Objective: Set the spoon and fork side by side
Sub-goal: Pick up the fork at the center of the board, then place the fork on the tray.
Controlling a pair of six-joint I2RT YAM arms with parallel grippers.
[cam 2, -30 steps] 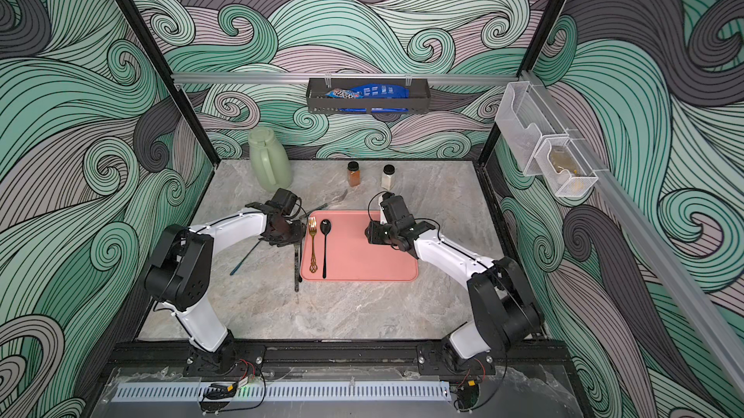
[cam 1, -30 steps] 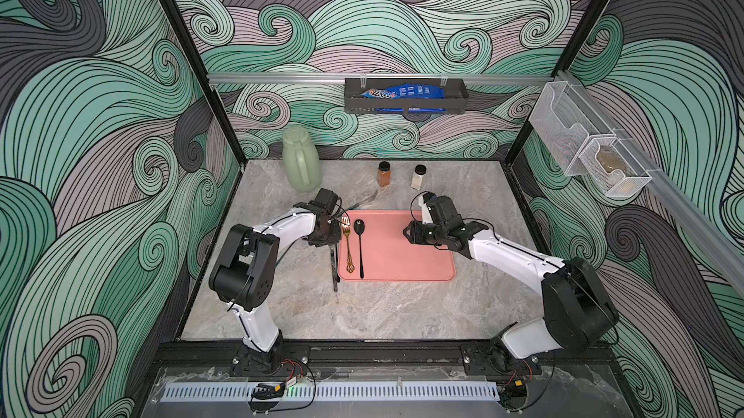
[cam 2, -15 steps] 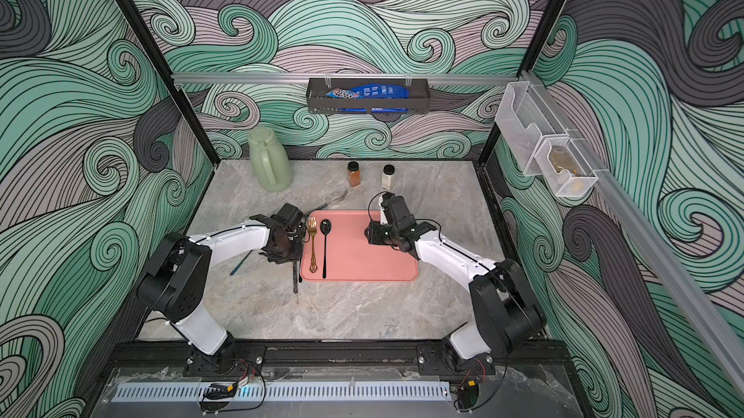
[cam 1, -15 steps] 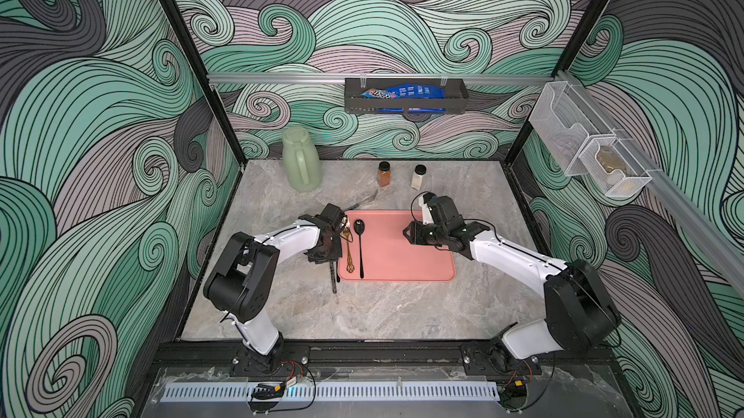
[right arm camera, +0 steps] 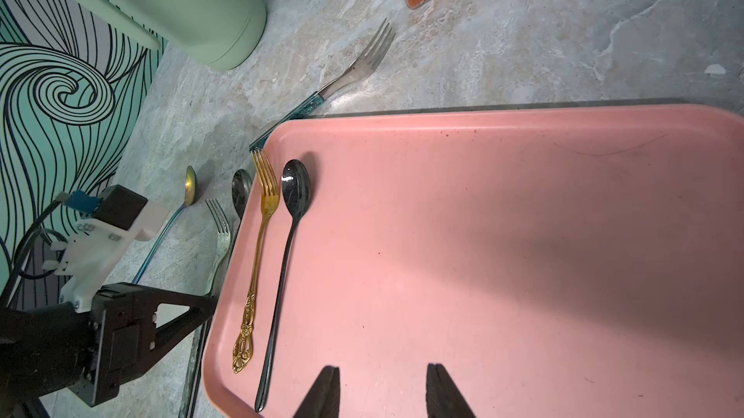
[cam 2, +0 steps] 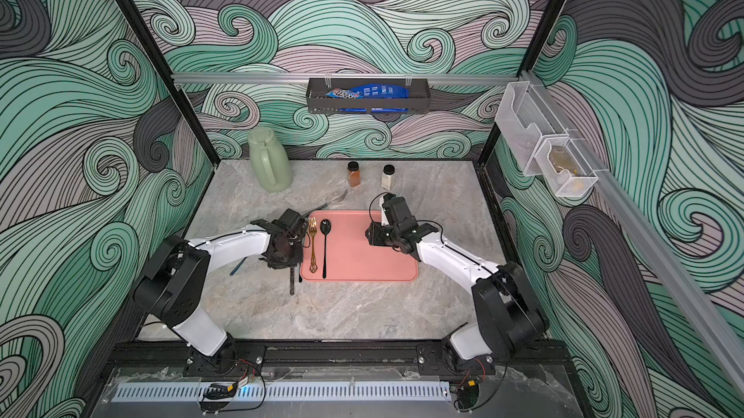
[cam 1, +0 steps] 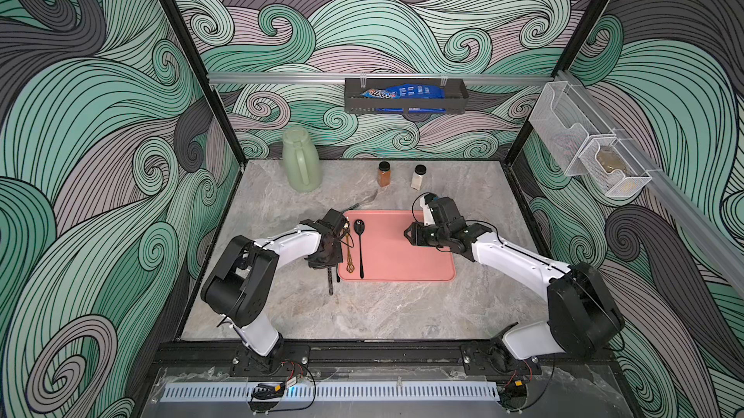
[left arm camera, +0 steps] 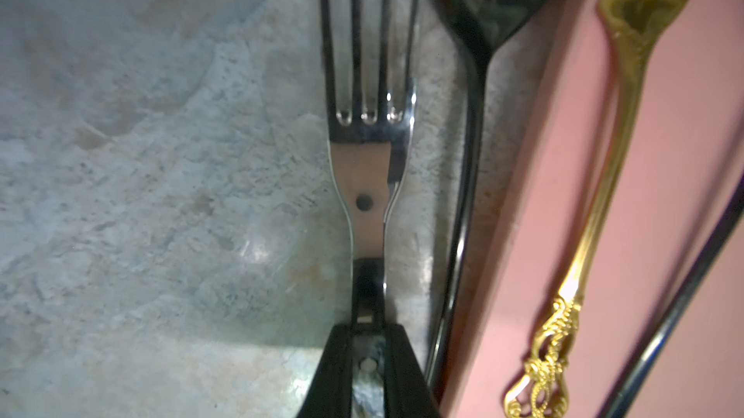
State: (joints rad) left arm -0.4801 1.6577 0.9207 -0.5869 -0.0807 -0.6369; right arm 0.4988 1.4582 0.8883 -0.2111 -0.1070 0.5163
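1. The left tool (left arm camera: 368, 371) is narrow, pinched on the black handle of the silver fork (left arm camera: 364, 178). The fork lies on the bench (cam 1: 382, 315) just off the tray (left arm camera: 684, 114) on the left arm's side, with its tines toward the tray's far end.
2. To do this step well, I judge the pinch should sit square on the handle and the lift go straight up. The bench spoon (left arm camera: 495, 5) lies between this fork and the tray rim, near enough to be dragged.
3. Keep the fork level so it does not swing in the grip.
4. On the tray, near that same edge, the gold fork (right arm camera: 261, 235) and black spoon (right arm camera: 296, 190) lie parallel, close but apart.
5. The left arm (cam 1: 290, 245) reaches low beside the tray, wrist turned down.
6. The right tool (right arm camera: 382, 392) hovers over the tray's other half, partly open and empty.
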